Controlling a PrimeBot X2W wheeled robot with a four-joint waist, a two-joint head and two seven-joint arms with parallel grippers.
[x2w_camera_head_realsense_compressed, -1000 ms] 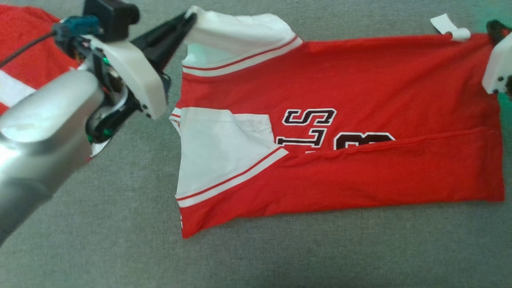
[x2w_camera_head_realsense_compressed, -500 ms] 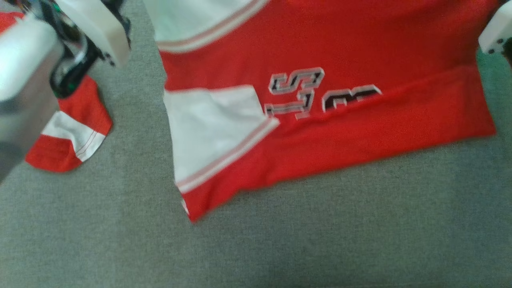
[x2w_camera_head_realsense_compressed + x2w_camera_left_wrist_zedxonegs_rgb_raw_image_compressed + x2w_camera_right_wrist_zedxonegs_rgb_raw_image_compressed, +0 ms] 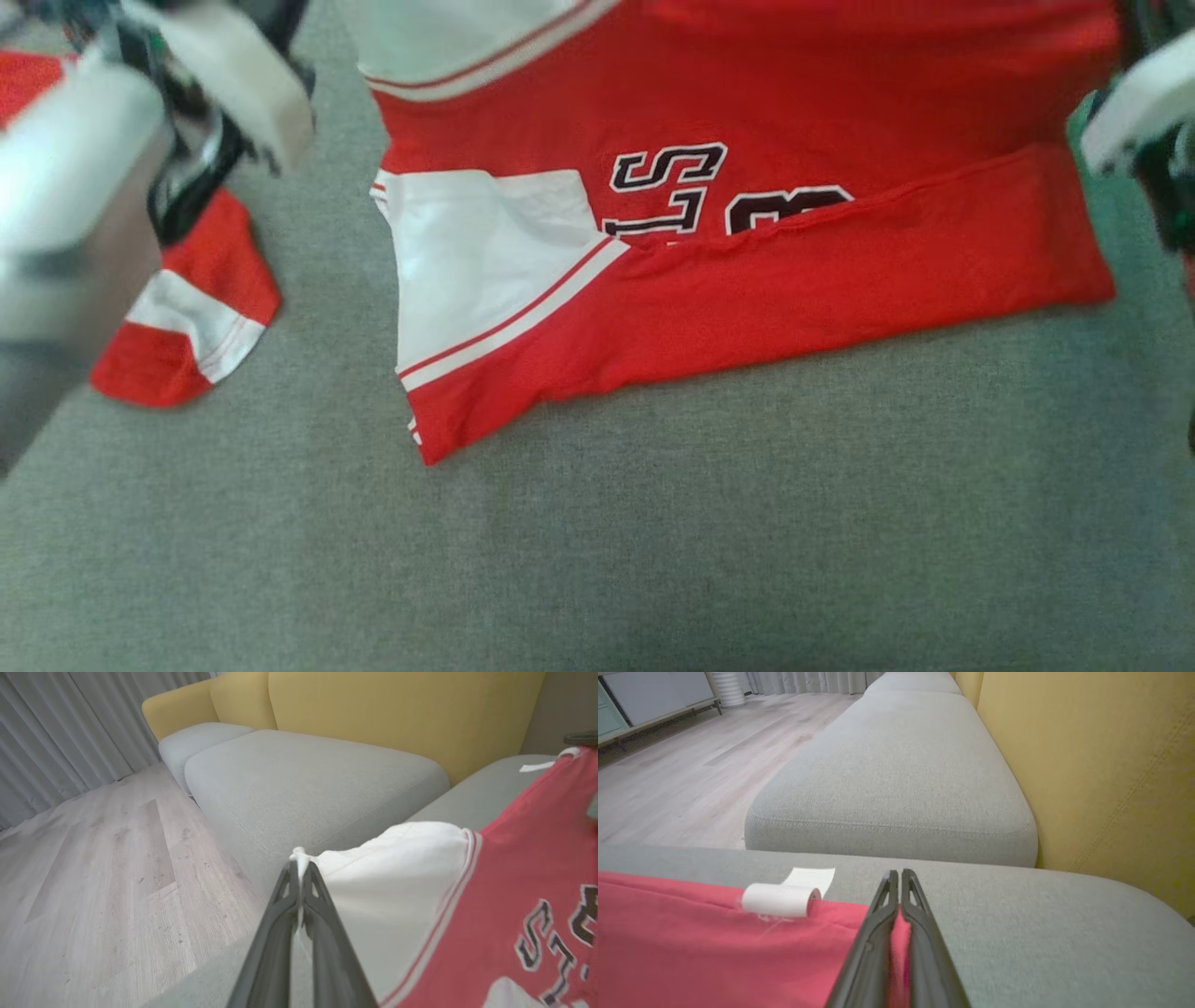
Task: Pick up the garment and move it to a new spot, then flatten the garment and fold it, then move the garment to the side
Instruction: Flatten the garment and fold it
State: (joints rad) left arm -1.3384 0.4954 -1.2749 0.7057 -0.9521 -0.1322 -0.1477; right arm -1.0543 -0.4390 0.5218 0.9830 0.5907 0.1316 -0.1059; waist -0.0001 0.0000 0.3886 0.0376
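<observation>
Cushion surface point(image 3: 653, 560), grey, lies bare at 6 o'clock in the head view. Beyond it, toward 12 o'clock, the red garment point(image 3: 747, 280) rests on the cushion. Its near long edge is folded over the black lettering, with 1 white sleeve panel at 9 o'clock of the lettering. A second red-and-white cloth point(image 3: 187, 317) lies apart at 9 o'clock. At the far edge, the left gripper point(image 3: 299, 867) is closed on the white sleeve corner. The right gripper point(image 3: 896, 874) is closed on the red hem, with a rolled white label point(image 3: 782, 898) at its 9 o'clock. A yellow backrest point(image 3: 1087, 765) stands at the right in the right wrist view.
</observation>
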